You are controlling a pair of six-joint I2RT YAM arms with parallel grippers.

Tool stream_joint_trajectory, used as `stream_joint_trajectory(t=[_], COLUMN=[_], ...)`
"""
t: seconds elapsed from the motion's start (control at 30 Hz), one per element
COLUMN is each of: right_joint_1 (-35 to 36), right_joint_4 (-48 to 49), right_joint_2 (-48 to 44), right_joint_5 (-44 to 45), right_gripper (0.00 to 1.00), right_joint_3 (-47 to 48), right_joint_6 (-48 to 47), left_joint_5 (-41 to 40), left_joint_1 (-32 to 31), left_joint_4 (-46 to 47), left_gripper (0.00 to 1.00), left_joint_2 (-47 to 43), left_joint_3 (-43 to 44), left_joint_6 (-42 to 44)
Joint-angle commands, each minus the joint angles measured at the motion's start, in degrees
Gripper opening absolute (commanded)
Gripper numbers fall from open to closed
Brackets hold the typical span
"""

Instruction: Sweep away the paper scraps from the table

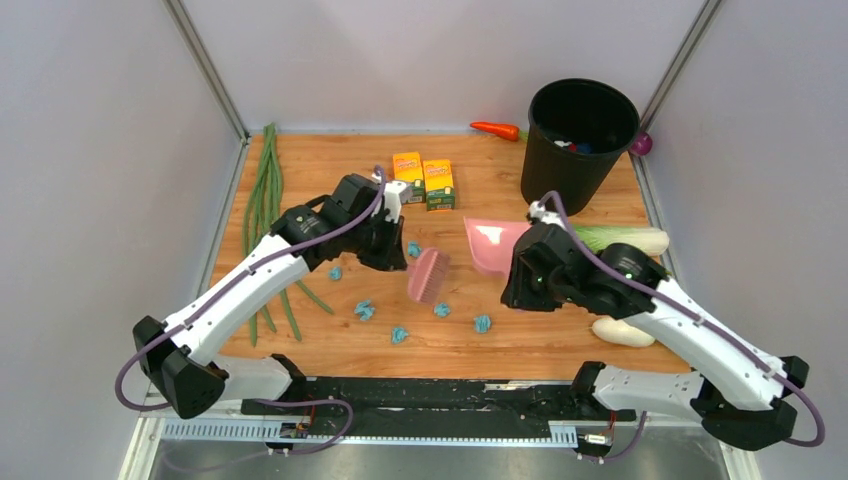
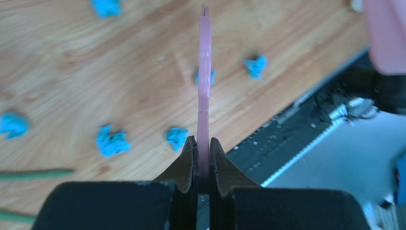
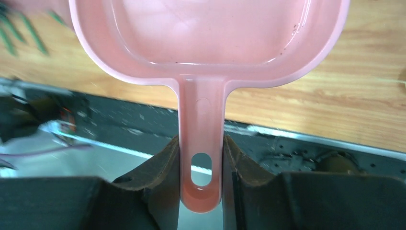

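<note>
Several light-blue paper scraps (image 1: 365, 310) lie on the near middle of the wooden table (image 1: 330, 190). One scrap (image 1: 482, 323) lies near the front edge, and they also show in the left wrist view (image 2: 112, 142). My left gripper (image 1: 395, 250) (image 2: 203, 143) is shut on the handle of a pink brush (image 1: 428, 275), seen edge-on (image 2: 205, 72) above the scraps. My right gripper (image 1: 520, 272) (image 3: 201, 143) is shut on the handle of a pink dustpan (image 1: 492, 245) (image 3: 210, 38), held to the right of the brush. The pan is empty.
A black bucket (image 1: 580, 140) stands at the back right, with a carrot (image 1: 497, 130) beside it. Two yellow-orange boxes (image 1: 424, 180) stand at the back middle. Long green beans (image 1: 262, 200) lie along the left side. A leek (image 1: 625, 238) and a white radish (image 1: 622, 332) lie at the right.
</note>
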Motion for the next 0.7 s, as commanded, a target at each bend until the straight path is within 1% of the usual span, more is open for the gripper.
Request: stream_joint_trajectory(t=[0.0, 0.07, 0.13, 0.27, 0.33, 0.43, 0.47, 0.5, 0.53, 0.57, 0.6, 0.67], right_joint_1=[0.17, 0.17, 0.17, 0.17, 0.18, 0.26, 0.26, 0.18, 0.17, 0.17, 0.17, 0.18], right_joint_4=[-2.84, -2.75, -2.75, -2.49, -1.61, 0.15, 0.59, 0.85, 0.94, 1.03, 1.12, 1.2], right_joint_2=[-3.2, -3.91, -4.35, -5.22, -5.75, -6.37, -6.28, -6.19, -6.11, -5.84, -5.67, -5.32], right_joint_5=[10.45, 12.39, 13.27, 12.4, 11.52, 10.2, 9.93, 9.76, 9.58, 9.58, 9.58, 9.41], right_gripper=[0.0, 0.0, 0.0, 0.0, 0.0, 0.0, 0.0, 0.0, 0.0, 0.0, 0.0, 0.0], right_joint_3=[8.57, 11.12, 11.74, 10.25, 9.2, 7.7, 7.53, 7.61, 7.61, 7.87, 7.88, 7.79], right_joint_6=[8.22, 8.4, 8.49, 10.5, 11.65, 12.53, 12.53, 12.53, 12.36, 12.18, 12.0, 11.57], left_joint_5=[11.95, 14.6, 15.13, 16.45, 19.95, 21.46, 20.94, 20.06, 17.27, 15.59, 11.57, 6.64], left_joint_1=[-4.2, -6.4, -8.86, -11.68, -12.82, -15.02, -15.28, -15.64, -15.81, -15.81, -15.81, -15.55], left_joint_4=[10.54, 13.45, 15.3, 19.96, 22.77, 25.5, 24.98, 22.28, 20.43, 16.49, 14.89, 9.53], left_gripper=[0.0, 0.0, 0.0, 0.0, 0.0, 0.0, 0.0, 0.0, 0.0, 0.0, 0.0, 0.0], left_joint_2=[1.84, 3.77, 6.84, 12.99, 15.72, 19.67, 20.73, 22.31, 23.28, 24.68, 25.04, 26.27], left_joint_3=[-0.8, -1.33, -1.07, -0.98, -0.46, 0.6, 1.73, 2.53, 4.1, 4.9, 5.78, 6.84], left_joint_6=[-3.74, -5.51, -6.57, -10.08, -11.57, -13.24, -13.25, -12.73, -12.37, -11.41, -10.97, -9.65])
